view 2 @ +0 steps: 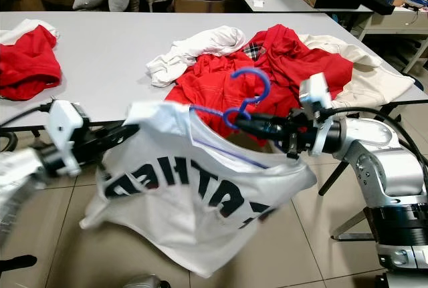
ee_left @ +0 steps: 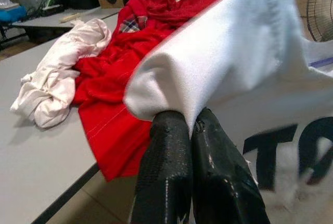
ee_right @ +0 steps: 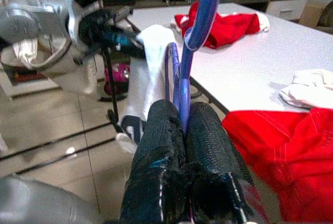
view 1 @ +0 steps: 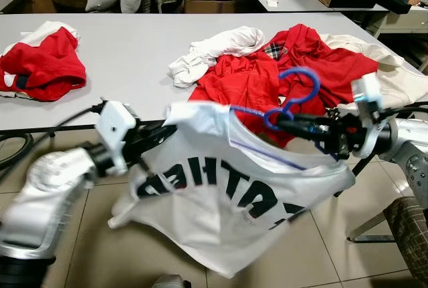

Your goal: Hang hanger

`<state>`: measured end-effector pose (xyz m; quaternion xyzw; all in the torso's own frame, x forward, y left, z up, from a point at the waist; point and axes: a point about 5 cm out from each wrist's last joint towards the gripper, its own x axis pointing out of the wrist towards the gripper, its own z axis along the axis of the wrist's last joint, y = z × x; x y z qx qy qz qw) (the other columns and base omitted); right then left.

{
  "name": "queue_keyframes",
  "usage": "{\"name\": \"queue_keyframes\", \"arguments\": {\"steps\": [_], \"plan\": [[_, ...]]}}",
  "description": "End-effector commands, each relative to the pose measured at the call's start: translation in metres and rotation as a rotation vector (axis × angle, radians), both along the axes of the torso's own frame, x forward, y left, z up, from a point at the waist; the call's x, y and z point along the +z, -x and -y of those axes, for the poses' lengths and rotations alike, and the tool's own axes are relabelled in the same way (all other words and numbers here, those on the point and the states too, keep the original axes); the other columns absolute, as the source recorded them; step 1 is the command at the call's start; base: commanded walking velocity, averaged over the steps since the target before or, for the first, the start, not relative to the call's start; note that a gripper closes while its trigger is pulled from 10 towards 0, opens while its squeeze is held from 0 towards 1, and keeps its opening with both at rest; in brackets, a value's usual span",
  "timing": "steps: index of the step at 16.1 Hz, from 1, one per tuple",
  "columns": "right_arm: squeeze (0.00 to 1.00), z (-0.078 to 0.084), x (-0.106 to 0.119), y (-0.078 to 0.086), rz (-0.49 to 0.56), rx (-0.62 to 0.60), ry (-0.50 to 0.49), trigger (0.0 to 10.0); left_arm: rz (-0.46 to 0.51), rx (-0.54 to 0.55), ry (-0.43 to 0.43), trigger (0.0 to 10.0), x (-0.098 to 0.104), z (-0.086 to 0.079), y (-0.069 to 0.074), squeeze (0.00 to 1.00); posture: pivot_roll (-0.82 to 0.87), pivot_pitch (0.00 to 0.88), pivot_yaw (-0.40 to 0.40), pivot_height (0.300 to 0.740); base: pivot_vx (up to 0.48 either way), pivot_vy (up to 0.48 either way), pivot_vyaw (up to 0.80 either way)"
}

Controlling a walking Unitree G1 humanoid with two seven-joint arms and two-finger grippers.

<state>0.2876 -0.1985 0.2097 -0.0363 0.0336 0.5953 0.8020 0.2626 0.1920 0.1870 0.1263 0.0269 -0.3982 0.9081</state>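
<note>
— Where is the blue hanger being kept?

— It is being held in the air off the near edge of the counter, toward the right. Its hook is being shown above the right gripper, and its wire body is being run down inside the neck of the white T-shirt.

— How are the fingers of that gripper being held?

— They are being pressed together on the hanger's wire, just under the hook; in the right wrist view the blue wire is being pinched between the two black fingers.

— And the shirt itself?

— It is being hung between the two grippers, with black lettering being displayed upright across its front. Its left shoulder is being clamped by the left gripper, whose fingers are being closed on a fold of the white cloth. The lower hem is being left to dangle above the tiled floor.

— What is being shown behind it?

— On the counter, just beyond the hanger, a pile of red garments is being mixed with a crumpled white one and a cream one on the far right. Well apart, at the far left, another red and white garment is being left lying.
</note>
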Motion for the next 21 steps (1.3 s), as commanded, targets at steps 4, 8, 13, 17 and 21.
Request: {"name": "queue_keyframes", "arguments": {"steps": [4, 8, 13, 17, 21], "plan": [[0.00, 0.002, -0.003, 0.002, 0.021, -0.006, 0.053, 10.0, -0.038, -0.061, -0.132, 0.0, 0.016, -0.008, 0.000, 0.00, 0.10, 0.000, -0.022, 0.740, 0.000, 0.000, 0.00], [0.00, 0.004, -0.010, 0.009, 0.018, 0.041, 0.138, 10.0, 0.028, -0.003, -0.108, 0.0, 0.027, -0.014, -0.014, 0.00, 0.10, 0.000, -0.017, 0.740, 0.000, 0.000, 0.00], [0.00, 0.002, -0.018, 0.015, -0.002, 0.080, 0.206, 10.0, -0.051, -0.117, -0.021, 0.0, 0.040, -0.007, -0.008, 0.00, 0.09, 0.000, -0.010, 0.740, 0.000, 0.000, 0.00], [0.00, 0.003, -0.014, 0.008, 0.048, 0.021, 0.186, 10.0, -0.125, -0.137, -0.122, 0.0, 0.028, -0.010, -0.002, 0.00, 0.10, 0.000, -0.011, 0.740, 0.000, 0.000, 0.00], [0.00, 0.003, -0.001, 0.001, 0.097, -0.027, 0.123, 10.0, -0.156, -0.116, -0.188, 0.0, 0.017, -0.014, 0.000, 0.00, 0.10, 0.000, -0.013, 0.740, 0.000, 0.000, 0.00]]}}
